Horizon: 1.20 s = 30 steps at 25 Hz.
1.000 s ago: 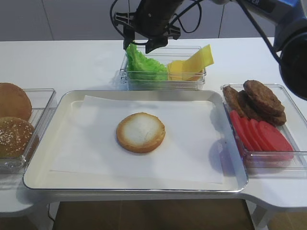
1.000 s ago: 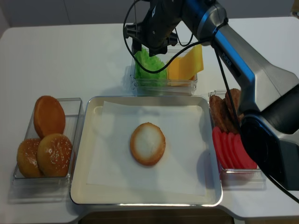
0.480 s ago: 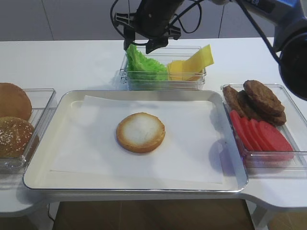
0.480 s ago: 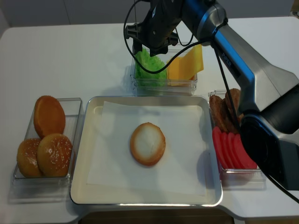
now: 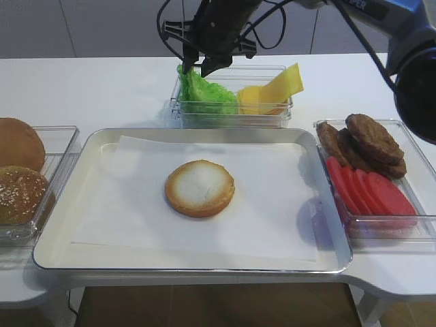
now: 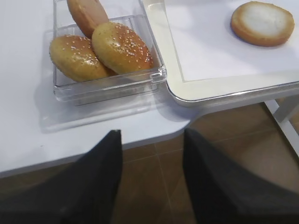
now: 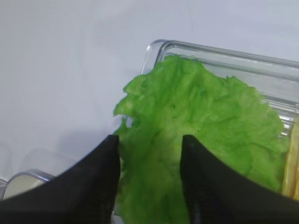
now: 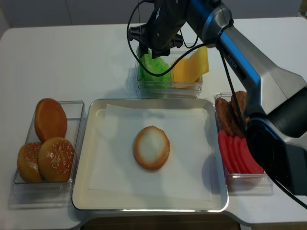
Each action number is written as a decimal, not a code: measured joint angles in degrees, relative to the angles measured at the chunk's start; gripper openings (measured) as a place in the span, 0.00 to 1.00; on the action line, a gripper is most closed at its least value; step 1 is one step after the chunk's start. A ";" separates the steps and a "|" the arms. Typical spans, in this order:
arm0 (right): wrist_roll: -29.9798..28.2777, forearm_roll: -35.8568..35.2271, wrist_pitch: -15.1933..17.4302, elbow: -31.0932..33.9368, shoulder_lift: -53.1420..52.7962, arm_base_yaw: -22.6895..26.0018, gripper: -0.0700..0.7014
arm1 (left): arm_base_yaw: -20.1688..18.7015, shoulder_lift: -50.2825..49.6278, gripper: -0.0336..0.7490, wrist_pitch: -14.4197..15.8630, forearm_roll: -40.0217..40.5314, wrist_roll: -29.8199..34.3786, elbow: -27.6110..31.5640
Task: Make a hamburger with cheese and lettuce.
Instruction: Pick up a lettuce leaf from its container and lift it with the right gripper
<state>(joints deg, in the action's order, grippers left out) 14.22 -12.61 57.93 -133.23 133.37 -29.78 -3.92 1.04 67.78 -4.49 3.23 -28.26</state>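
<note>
Found the right hand (image 7: pixel 149 140) just beyond the far edge of the tray (image 5: pixel 58 204), lowered onto the lettuce (image 7: pixel 205 116) in a clear bin (image 5: pixel 231 112) there. Saw its two dark fingers (image 7: pixel 100 172) standing apart on either side of the leaf's near edge, with green showing between them; could not tell whether pinching the leaf or merely straddling it. Saw the cheese (image 5: pixel 279 88) leaning in the same bin, on the lettuce's right. Noted the bun half (image 5: pixel 199 188) lying cut face up on white paper (image 5: pixel 272 204) near the middle of the tray, alone. Found the left hand (image 6: pixel 152 135) off the tray's near left corner, over the edge of the tabletop (image 5: pixel 102 88), fingers spread and holding nothing. Noted sesame buns (image 6: pixel 121 46) boxed left of the tray, and patties (image 5: pixel 371 139) with tomato slices (image 5: pixel 368 191) right of it
</note>
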 joint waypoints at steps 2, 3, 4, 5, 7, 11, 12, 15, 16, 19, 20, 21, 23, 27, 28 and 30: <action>0.00 0.00 0.00 0.00 0.00 0.00 0.45 | 0.00 0.00 0.46 0.00 0.00 0.00 0.00; 0.00 0.00 0.00 0.00 0.00 0.00 0.41 | 0.00 0.00 0.46 0.00 0.00 0.00 0.00; 0.00 0.00 0.00 0.00 0.00 0.00 0.40 | 0.00 0.00 0.46 0.00 0.00 0.00 0.00; 0.00 0.00 0.00 0.00 0.00 0.00 0.38 | 0.00 0.00 0.46 0.00 0.00 0.00 0.00; 0.00 0.09 0.00 0.00 0.00 0.00 0.35 | 0.00 0.00 0.46 0.00 0.00 0.00 0.00; 0.00 0.13 0.00 0.00 0.00 0.00 0.28 | 0.00 0.00 0.46 0.00 0.00 0.00 0.00; 0.00 0.13 0.00 0.00 0.00 0.00 0.26 | 0.00 0.00 0.46 0.00 0.00 0.00 0.00; 0.00 0.22 0.00 0.00 0.00 0.00 0.20 | 0.00 0.00 0.46 0.00 0.00 0.00 0.00; 0.00 0.22 0.00 0.00 0.00 0.00 0.18 | 0.00 0.00 0.46 0.00 0.00 0.00 0.00; 0.00 0.36 0.00 0.00 0.00 0.00 0.14 | 0.00 0.00 0.46 0.00 0.00 0.00 0.00; 0.00 0.36 0.00 0.00 0.00 0.00 0.13 | 0.00 0.00 0.46 0.00 0.00 0.00 0.00; 0.00 0.39 0.10 0.00 0.00 0.00 0.13 | 0.00 0.00 0.46 0.00 0.00 0.00 0.00; 0.00 0.39 0.94 0.00 0.00 0.00 0.13 | 0.00 0.00 0.46 0.00 0.00 0.00 0.00; 0.00 0.64 3.24 0.00 0.00 0.00 0.13 | 0.00 0.00 0.46 0.00 0.00 0.00 0.00; 0.00 0.64 3.54 0.00 0.00 0.00 0.13 | 0.00 0.00 0.46 0.00 0.00 0.00 0.00; 0.00 0.64 4.13 -0.04 0.00 0.00 0.13 | 0.00 0.00 0.46 0.00 0.00 0.00 0.00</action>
<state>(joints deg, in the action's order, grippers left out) 14.22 -11.97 62.06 -133.27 133.37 -29.78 -3.92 1.04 67.78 -4.49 3.23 -28.26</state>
